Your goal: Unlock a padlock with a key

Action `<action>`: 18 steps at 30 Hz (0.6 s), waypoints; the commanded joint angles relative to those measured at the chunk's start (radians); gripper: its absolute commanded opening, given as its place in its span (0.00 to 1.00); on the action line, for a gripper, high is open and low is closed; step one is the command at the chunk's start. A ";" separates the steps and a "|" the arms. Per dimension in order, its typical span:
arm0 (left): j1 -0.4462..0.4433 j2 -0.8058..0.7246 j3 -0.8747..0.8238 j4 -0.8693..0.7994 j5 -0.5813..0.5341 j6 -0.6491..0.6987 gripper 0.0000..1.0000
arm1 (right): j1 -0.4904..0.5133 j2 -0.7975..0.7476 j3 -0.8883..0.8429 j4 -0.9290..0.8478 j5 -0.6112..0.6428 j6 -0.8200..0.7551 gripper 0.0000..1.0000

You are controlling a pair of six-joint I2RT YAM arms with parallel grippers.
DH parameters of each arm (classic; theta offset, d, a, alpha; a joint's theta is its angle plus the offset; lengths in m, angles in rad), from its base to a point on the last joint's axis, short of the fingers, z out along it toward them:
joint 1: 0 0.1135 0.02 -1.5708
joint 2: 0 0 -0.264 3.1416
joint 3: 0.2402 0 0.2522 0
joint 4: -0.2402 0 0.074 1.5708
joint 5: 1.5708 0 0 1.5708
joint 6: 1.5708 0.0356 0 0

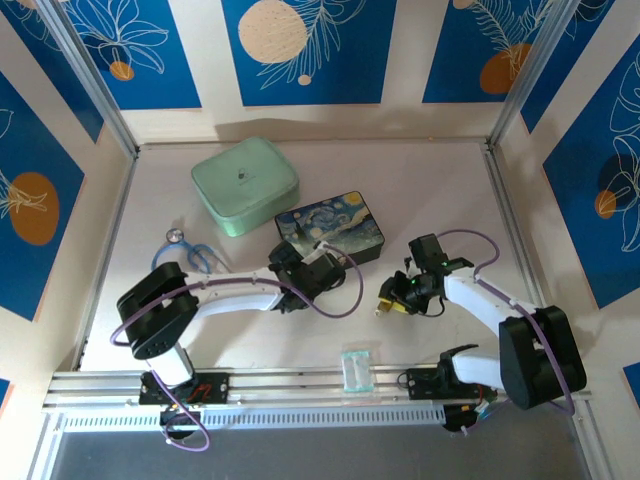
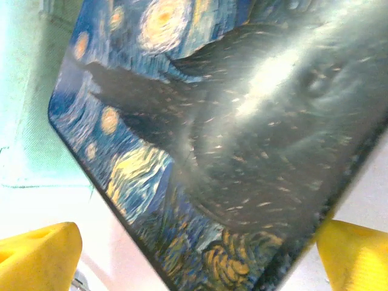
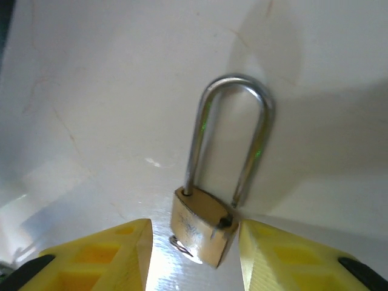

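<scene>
1. The padlock (image 3: 203,223) lies flat on the bench (image 1: 440,200), right of the middle and nearer the near edge than the far one. Its brass body points toward the right claw and its silver shackle points away.
2. A thin silver loop at the body's lower end looks like the key (image 3: 180,245). It is too blurred to say more.
3. The right claw (image 3: 194,233) stands narrowly parted, with one yellow finger on each side of the brass body. One finger is just beside the body and the other is clear of it, with bench showing between, so the claw grips nothing.
4. The left claw (image 2: 197,242) is spread wide at the near edge of the painted box (image 1: 335,230) and holds nothing.
5. The painted box sits at the middle of the bench, near the padlock.
6. A mint green case (image 1: 245,185) lies beyond the box, toward the far edge.
7. A blue stethoscope (image 1: 185,250) lies toward the left edge.
8. A clear packet (image 1: 357,368) lies by the near edge.
</scene>
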State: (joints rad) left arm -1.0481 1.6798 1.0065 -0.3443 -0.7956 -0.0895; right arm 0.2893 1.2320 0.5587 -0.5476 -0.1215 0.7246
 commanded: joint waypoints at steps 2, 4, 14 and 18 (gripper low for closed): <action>0.042 -0.021 -0.009 -0.062 -0.071 -0.100 0.98 | 0.046 -0.017 0.038 -0.098 0.097 -0.011 0.43; 0.074 -0.026 -0.015 -0.057 -0.046 -0.133 0.98 | 0.068 -0.017 0.053 -0.100 0.128 -0.008 0.44; 0.155 -0.172 -0.103 0.002 0.019 -0.168 0.98 | 0.157 -0.108 0.166 -0.041 0.344 -0.097 0.97; 0.161 -0.366 -0.225 0.097 0.049 -0.191 0.99 | 0.064 -0.109 0.199 0.030 0.365 -0.200 0.99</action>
State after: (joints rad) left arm -0.8967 1.4220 0.8383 -0.3195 -0.7738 -0.2424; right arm 0.4030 1.1309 0.7334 -0.5682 0.1837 0.6178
